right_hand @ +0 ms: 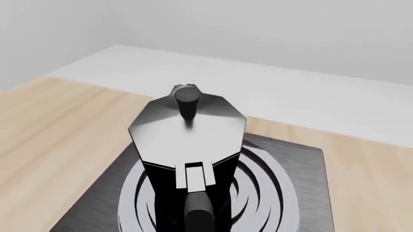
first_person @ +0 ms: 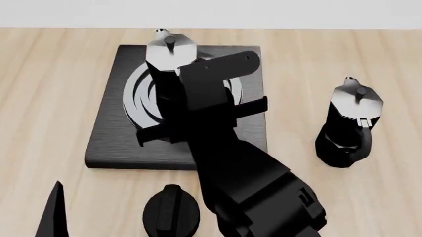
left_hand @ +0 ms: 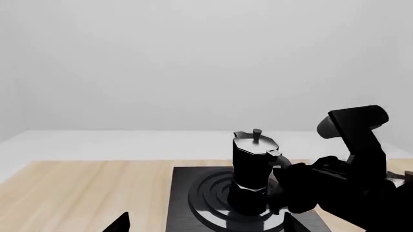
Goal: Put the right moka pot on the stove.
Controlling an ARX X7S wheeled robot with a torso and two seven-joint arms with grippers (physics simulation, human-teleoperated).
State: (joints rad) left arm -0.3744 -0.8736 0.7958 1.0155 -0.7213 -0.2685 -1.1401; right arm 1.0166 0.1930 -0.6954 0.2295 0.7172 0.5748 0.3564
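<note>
The right moka pot (first_person: 170, 54), black and faceted with a glossy lid and knob, stands upright on the burner rings of the stove (first_person: 108, 133). My right gripper (first_person: 197, 118) reaches over the stove's near side and is closed around the pot's handle. The right wrist view looks down on the lid (right_hand: 187, 130), the handle between the jaws and the stove (right_hand: 290, 159) beneath. The left wrist view shows the pot (left_hand: 252, 164), the stove (left_hand: 184, 193) and the right gripper (left_hand: 284, 193). My left gripper (left_hand: 206, 227) is open and empty, short of the stove's left side.
The twin moka pot (first_person: 349, 123) stands upright on the wooden table (first_person: 53, 89), right of the stove. A black round dial knob (first_person: 171, 210) sits in front of the stove. One left fingertip (first_person: 56, 212) shows at the lower left.
</note>
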